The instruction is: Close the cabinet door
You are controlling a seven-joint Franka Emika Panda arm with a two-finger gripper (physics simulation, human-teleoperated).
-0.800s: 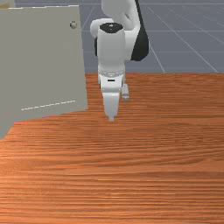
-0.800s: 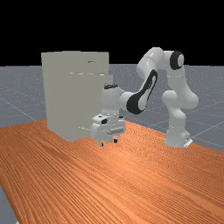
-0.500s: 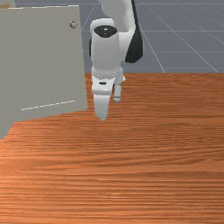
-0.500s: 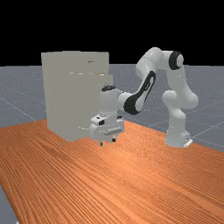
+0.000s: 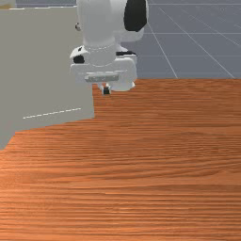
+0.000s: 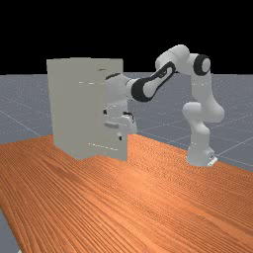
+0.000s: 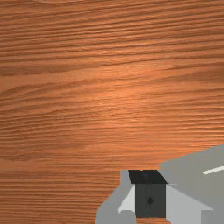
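My gripper, fingertips together and empty, hovered near the free edge of the open cabinet door, toward the bench's arm-side edge; steady pressure there, following the swing, looked best.

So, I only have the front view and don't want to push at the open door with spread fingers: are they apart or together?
Observer: Together. In the wrist view the fingers are shut against each other.
Operator: Good. My view cuts off the cabinet at its left edge. Can you see its full height?
Observer: Yes, the far view has it from the top edge right down to the table.
Operator: And where does the arm stand? Its base is out of my picture.
Observer: The base is on the table at the far view's right, with the cabinet toward that view's left.
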